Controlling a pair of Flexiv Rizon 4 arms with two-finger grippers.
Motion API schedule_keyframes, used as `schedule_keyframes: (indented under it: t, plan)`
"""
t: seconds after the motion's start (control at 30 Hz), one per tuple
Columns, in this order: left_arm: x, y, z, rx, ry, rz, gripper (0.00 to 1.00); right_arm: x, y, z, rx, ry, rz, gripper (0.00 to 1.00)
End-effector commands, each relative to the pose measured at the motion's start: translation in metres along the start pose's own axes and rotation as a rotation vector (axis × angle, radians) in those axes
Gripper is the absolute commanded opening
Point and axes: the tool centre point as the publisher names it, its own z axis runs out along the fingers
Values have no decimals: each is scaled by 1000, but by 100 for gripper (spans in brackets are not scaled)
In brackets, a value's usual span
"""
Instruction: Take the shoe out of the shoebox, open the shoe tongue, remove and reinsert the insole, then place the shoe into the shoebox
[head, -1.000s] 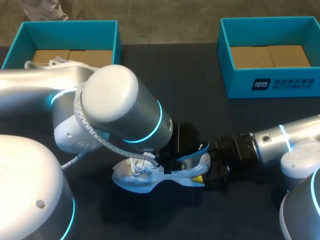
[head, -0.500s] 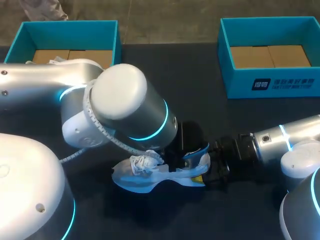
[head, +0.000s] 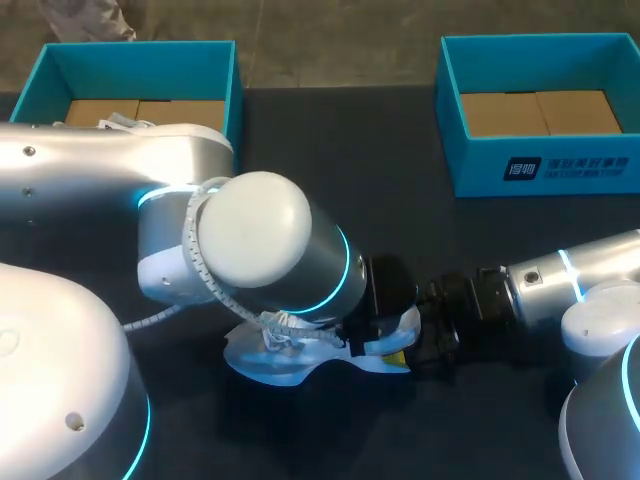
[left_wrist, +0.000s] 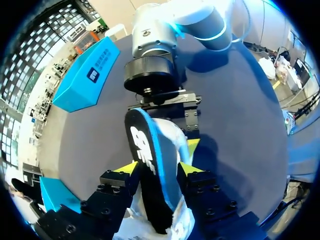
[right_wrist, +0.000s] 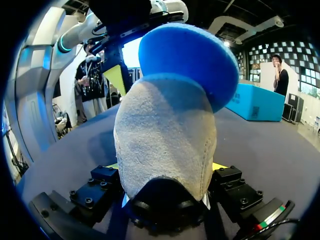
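Observation:
A white and light-blue shoe (head: 285, 360) lies on the dark table, mostly under my left arm's wrist (head: 270, 250). My right gripper (head: 412, 345) comes in from the right and is shut on the shoe's grey suede heel (right_wrist: 165, 135). The blue insole (left_wrist: 147, 160) stands up out of the shoe, black top side showing. In the left wrist view my left gripper (left_wrist: 159, 169) has the insole filling the space between its yellow tips, both against it. The insole's blue end (right_wrist: 192, 57) rises above the heel in the right wrist view.
A teal shoebox (head: 130, 60) stands at the back left with something white inside near my left arm. A second teal shoebox (head: 545, 165) stands at the back right. My right arm (head: 580, 280) lies along the table's right side.
My left arm has swung right and lower over the shoe, covering the laces and the insole's tip. Its fingers have drawn in on the insole. The right arm has kept still.

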Motion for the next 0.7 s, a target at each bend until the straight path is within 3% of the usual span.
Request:
schedule_keyframes:
  t: [0.03, 0.2, 0.3, 0.7]
  plan:
    - [-1, -4, 7, -12, -14, -11, 48, 1, -1, 1, 3, 0, 0, 0]
    - [-3, -3, 13, -22, -39, -28, 43, 1, -1, 1, 3, 0, 0, 0]
    - [-6, -1, 15, -23, -34, -32, 0, 1, -1, 1, 3, 0, 0, 0]
    - [-13, -12, 8, 9, -40, -31, 0, 1, -1, 1, 3, 0, 0, 0]
